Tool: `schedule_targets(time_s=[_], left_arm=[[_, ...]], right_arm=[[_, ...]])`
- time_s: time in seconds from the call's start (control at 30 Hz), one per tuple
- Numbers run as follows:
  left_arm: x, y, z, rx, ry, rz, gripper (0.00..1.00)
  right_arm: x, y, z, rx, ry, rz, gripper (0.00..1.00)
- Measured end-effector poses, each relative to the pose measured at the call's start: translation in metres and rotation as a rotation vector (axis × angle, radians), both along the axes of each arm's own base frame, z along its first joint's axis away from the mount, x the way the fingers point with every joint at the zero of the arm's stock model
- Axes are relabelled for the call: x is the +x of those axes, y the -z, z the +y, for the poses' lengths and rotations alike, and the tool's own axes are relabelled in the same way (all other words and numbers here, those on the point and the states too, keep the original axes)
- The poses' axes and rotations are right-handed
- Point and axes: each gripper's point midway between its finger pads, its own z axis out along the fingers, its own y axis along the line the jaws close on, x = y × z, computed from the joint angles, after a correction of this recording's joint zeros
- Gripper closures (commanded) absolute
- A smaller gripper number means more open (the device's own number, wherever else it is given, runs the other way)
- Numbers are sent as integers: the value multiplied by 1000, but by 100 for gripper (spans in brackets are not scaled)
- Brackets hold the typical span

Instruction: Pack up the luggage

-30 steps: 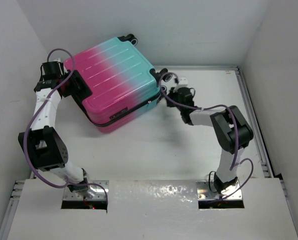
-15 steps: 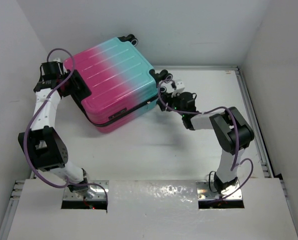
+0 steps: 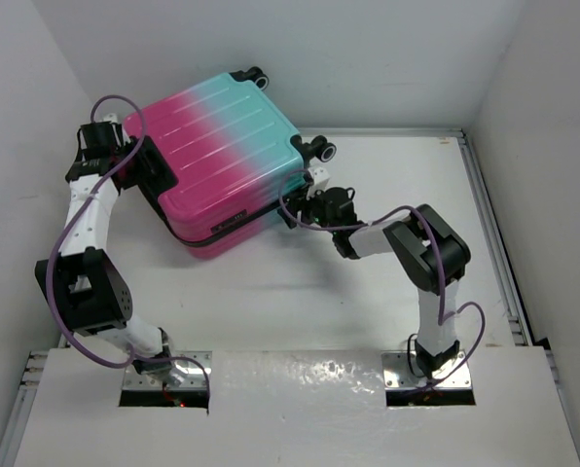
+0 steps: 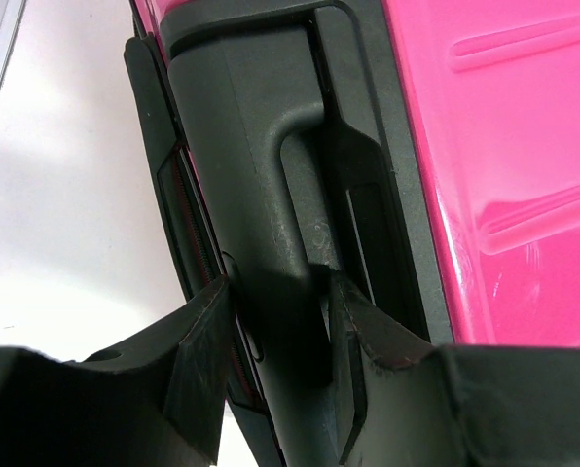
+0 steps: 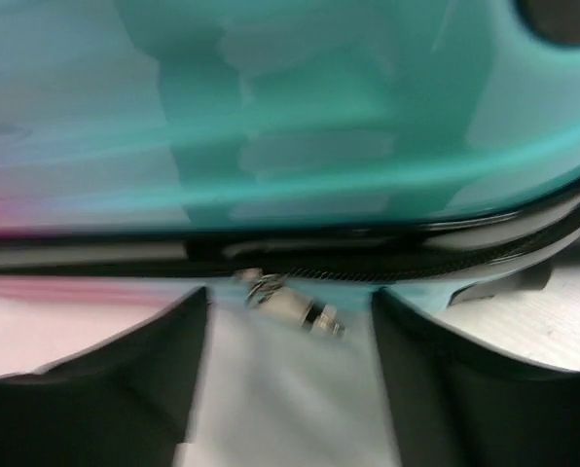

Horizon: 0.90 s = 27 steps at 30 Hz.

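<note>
The luggage (image 3: 217, 146) lies shut at the far left of the tabletop (image 3: 300, 292), with its pink end to the left and its blue-green end to the right. On the left, the left arm (image 3: 86, 209) reaches to the pink end, and its jaws are clenched on the black handle (image 4: 261, 195), one finger on each side of it. On the right, the right arm (image 3: 373, 236) reaches to the blue-green end, low down by the dark seam where the two halves meet. The zip (image 5: 387, 272) runs along that seam from side to side. Its small silver pull (image 5: 288, 306) hangs just in front of the right jaws, in the gap between the two fingers. These jaws are spread apart and hold nothing. The picture is blurry, but the pull does not seem to touch either finger. The right arm is much nearer the pull, so I think it should close on the pull and slide it along the seam.
</note>
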Motion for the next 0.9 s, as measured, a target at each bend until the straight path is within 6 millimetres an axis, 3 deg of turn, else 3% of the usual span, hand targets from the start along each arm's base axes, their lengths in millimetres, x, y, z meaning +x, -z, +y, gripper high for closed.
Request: schedule_targets(time_s=[0.07,0.1,0.2,0.3,0.4,0.67,0.8,0.9], left_arm=[[0,0,0,-2,0,-1,100],[0,0,0,-2,1,-3,100],[1,-1,1,-4,2,-4,100],[1,-1,1,-2,2,-6,100],[1,-1,1,1,3,-7,100],[1,-1,2,1,3,-7,100],[1,-1,2,1,4,-7,100],[2,-1,2,3,4,-8,100]], right_arm=[[6,4,0,2,17,11,53],[6,6,0,2,17,16,66],[6,10,3,-3,20,24,80],[4,11,7,-20,22,14,80],[2,11,10,-37,27,-1,61],[4,3,5,-86,59,-30,77],[6,2,3,-115,65,-38,100],[6,2,3,-129,68,-36,100]])
